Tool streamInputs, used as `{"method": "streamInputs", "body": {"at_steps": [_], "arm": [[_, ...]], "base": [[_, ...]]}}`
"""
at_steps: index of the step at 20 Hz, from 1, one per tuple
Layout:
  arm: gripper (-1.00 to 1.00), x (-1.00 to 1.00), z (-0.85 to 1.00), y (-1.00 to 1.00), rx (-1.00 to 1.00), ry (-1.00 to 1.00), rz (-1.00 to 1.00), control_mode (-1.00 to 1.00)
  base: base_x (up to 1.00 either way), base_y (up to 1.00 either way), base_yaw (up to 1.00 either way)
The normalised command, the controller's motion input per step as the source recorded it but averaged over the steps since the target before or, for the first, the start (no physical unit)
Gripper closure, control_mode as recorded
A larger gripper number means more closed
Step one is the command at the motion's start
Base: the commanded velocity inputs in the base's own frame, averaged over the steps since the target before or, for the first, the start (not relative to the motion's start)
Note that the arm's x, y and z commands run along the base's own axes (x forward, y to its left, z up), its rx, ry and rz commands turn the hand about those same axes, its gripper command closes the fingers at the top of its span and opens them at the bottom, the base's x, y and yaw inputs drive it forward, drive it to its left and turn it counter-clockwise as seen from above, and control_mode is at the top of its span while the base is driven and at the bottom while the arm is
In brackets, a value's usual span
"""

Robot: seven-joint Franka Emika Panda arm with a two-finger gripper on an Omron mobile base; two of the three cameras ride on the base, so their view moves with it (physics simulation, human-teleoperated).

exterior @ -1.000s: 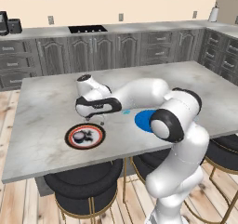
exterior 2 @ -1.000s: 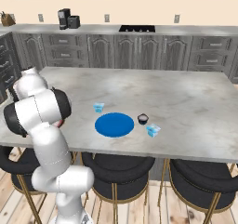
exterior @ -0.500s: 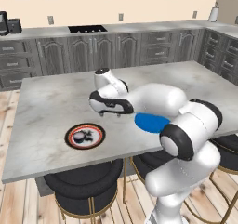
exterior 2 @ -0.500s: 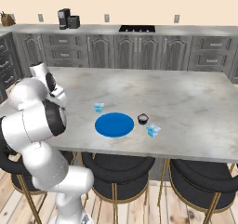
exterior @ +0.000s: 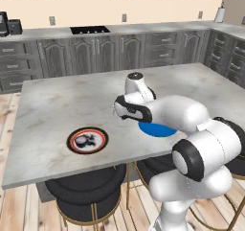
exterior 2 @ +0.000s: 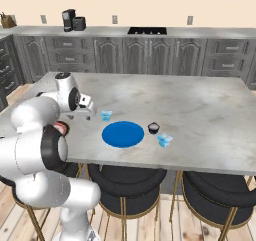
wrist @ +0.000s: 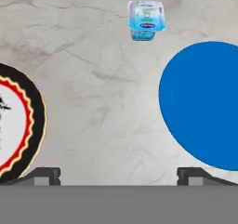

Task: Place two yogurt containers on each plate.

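A white robot arm reaches over a grey marble island counter in a rendered kitchen; its gripper hangs above bare stone between the two plates, finger tips spread wide apart with nothing between them. The flat, round, bright blue plate lies near the counter's front edge and carries nothing; the patterned plate, red-orange rim around a white ring, sits to the left, also close to the front edge, with a small dark shape on its centre that cannot be told from the pattern. One pale blue boxy yogurt tub stands just beyond the blue plate's far left rim; a dark round tub and a second pale blue tub rest side by side just right of that plate; the far half of the counter lies open; black round stools tuck under the near edge.
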Motion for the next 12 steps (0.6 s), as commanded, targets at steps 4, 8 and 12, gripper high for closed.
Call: {"method": "streamInputs", "body": {"at_steps": [4,8,12], "arm": [[-1.00,0.43,0.03,-0.56,0.00,0.07,0.05,-1.00],[-1.00,0.46,0.00,-0.36,0.05,0.00,0.08,-1.00],[-1.00,0.44,0.00,-0.22,0.03,0.00,0.10,-1.00]], "base": [[0.00,0.00,0.00],[0.00,0.00,0.00],[0.00,0.00,0.00]]}}
